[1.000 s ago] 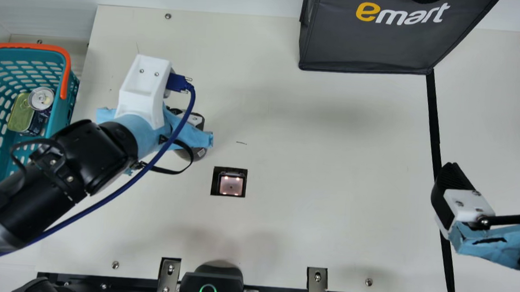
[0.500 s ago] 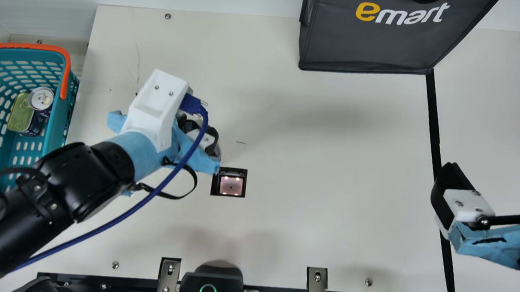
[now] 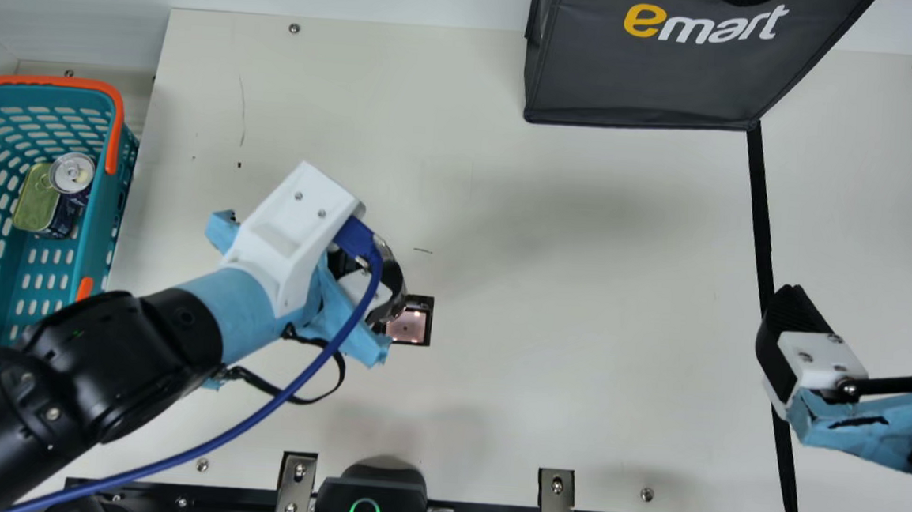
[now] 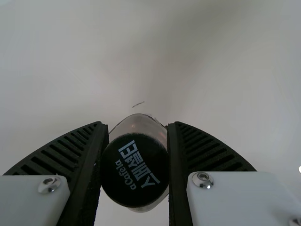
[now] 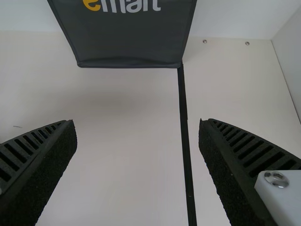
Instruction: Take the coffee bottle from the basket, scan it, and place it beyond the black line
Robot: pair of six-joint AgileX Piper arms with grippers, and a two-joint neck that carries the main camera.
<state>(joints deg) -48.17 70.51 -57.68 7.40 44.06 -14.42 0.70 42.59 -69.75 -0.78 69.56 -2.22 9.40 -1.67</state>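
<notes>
In the main view my left gripper (image 3: 367, 286) is over the table at the near left edge of the scanner (image 3: 406, 326), partly covering it. The left wrist view has my left gripper (image 4: 135, 126) shut on the coffee bottle (image 4: 135, 170), its black cap facing the camera between both fingers. Off to the right, my right gripper (image 3: 865, 303) stands open beside the black line (image 3: 762, 203). Between the spread fingers of my right gripper (image 5: 137, 126), in its wrist view, are bare table and the black line (image 5: 184, 113).
The teal basket (image 3: 100, 226) at the left holds a silver-topped can (image 3: 72, 172) and a green-lidded tin (image 3: 35, 200). A dark grey bag (image 3: 641, 77) stands at the back, its right corner at the line's far end. A blue cable hangs along my left arm.
My left gripper has moved right and toward the near edge, from beside the basket to the scanner, the bottle's top going with it. My right arm has kept still.
</notes>
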